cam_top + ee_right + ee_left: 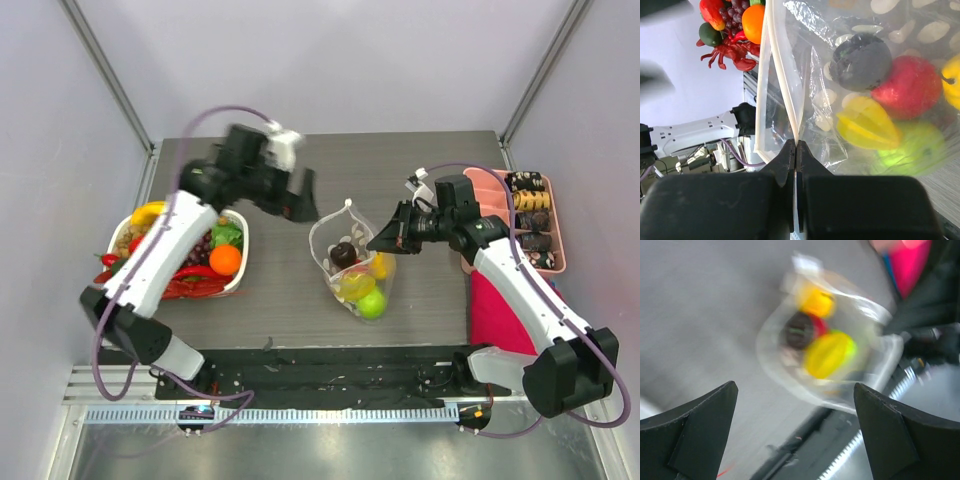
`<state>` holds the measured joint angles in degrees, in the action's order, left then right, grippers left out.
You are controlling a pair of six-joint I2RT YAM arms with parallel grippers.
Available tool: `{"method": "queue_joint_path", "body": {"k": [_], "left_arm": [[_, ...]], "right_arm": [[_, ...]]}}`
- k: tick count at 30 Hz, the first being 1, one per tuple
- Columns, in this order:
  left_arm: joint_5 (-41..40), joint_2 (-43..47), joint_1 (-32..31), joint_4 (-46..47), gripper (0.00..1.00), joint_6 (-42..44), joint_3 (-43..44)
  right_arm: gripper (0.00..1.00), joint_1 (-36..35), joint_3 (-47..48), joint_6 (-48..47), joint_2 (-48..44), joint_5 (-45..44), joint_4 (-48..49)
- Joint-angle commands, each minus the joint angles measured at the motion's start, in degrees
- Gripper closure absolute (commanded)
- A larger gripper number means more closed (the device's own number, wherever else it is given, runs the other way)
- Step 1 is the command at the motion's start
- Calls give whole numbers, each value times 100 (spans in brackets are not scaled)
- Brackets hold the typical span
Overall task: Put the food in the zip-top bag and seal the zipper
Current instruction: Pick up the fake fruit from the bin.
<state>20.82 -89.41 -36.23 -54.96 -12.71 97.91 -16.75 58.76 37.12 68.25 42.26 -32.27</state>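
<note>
clear, glossy, crinkled plastic zip-top bag (785,60); smooth shiny food (905,85); matt grey woodgrain table (400,170).

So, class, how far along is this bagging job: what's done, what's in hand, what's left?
Done: dark, red, yellow and green fruits sit inside the zip-top bag. In hand: the right pincer is shut on the zipper at the open mouth; the left pincer is open and empty. Left: the orange and other food lie in the basket, and the zipper is unsealed.
</note>
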Motion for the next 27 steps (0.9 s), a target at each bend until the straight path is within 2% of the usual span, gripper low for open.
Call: {"method": "queue_joint_path", "body": {"k": [1,3,4,7,9,13,16,27], "left_arm": [[257,600,2073,-495,0,575,158],[-164,355,2627,-866,0,1127,446],[-253,275,3108,-998,0,1243,535],[-490,-15,3910,-1201,0,1964,659],[-823,-348,4027,-1350,1,2307,799],[-922,-709,4168,-1237,4,3026,739],[-1018,-911,4168,-1000,4,3230,581],[-790,-1808,4124,-744,11,3178,598]], "right_arm": [[99,23,162,-179,-207,46,10],[99,14,179,-188,-189,28,-7],[99,14,162,-188,-172,19,-7],[99,23,136,-188,-136,-16,10],[99,23,109,-197,-136,-42,37],[99,23,56,-197,-154,-60,46],[99,14,74,-206,-136,-69,28],[99,23,92,-162,-40,-42,72]]}}
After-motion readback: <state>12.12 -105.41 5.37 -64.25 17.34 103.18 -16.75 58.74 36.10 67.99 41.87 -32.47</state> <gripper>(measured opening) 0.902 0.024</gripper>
